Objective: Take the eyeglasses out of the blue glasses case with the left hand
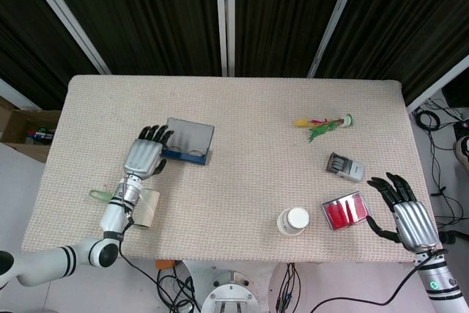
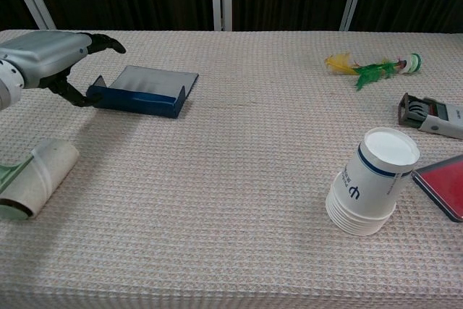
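Note:
The blue glasses case (image 1: 189, 141) lies open on the left half of the table, its grey lid flat behind the blue tray (image 2: 141, 91). The eyeglasses (image 1: 188, 155) show only as a faint outline in the tray in the head view; the tray's wall hides them in the chest view. My left hand (image 1: 144, 156) hovers just left of the case, fingers spread and holding nothing. Its thumb (image 2: 67, 91) reaches close to the case's left end. My right hand (image 1: 407, 215) is open over the table's front right corner, beside a red pad (image 1: 344, 210).
A stack of paper cups (image 2: 371, 181) stands at front right, near the red pad (image 2: 443, 183) and a stamp (image 2: 432, 116). A feather shuttlecock (image 2: 370, 67) is at back right. A pale roll (image 2: 40, 176) with a green handle sits at front left under my left forearm.

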Motion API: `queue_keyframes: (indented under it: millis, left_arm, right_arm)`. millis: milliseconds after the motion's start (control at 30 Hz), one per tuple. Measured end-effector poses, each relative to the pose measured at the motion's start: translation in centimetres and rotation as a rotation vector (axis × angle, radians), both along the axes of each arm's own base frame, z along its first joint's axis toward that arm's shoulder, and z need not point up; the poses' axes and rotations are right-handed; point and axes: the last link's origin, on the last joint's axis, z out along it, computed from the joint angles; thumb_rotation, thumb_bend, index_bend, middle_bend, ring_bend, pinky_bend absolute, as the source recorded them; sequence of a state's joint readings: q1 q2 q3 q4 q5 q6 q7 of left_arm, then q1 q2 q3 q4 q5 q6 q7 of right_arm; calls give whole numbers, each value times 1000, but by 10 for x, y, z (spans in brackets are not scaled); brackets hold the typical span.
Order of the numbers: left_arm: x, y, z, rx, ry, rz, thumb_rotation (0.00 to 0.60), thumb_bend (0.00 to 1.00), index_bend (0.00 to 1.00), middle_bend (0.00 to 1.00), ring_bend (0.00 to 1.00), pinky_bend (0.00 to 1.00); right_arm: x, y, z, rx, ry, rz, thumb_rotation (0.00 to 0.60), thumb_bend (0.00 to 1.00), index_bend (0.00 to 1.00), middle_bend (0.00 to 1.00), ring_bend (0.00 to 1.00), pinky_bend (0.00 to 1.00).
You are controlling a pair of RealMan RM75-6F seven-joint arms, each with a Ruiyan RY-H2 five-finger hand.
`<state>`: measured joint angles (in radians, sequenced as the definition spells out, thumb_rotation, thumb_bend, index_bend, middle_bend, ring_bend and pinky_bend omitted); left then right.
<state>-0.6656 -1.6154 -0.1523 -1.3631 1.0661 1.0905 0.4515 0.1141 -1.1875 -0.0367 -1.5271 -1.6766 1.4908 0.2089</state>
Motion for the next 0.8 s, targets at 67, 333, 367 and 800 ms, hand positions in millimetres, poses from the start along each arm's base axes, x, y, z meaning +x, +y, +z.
queue_keyframes:
  millis: [67, 333, 367, 800]
  left_arm:
    - [-2, 4, -4, -1, 8, 13, 600, 314, 107, 54, 69, 108]
    - [-3, 34, -16, 9, 69, 47, 600, 270, 101, 52, 69, 108]
    - [-2, 39, -17, 14, 73, 50, 600, 267, 101, 52, 69, 108]
    - [36, 90, -23, 22, -22, 81, 600, 441, 162, 52, 69, 109]
  right_arm:
    - [0, 0, 0, -3, 0, -1, 600, 270, 181, 175, 0, 80]
    - [-2, 3, 3, -15, 6, -24, 600, 270, 180, 175, 0, 80]
    - [-2, 4, 3, -15, 7, -26, 600, 270, 181, 175, 0, 80]
    - [-1, 3, 3, -20, 11, -48, 600, 271, 180, 175, 0, 80]
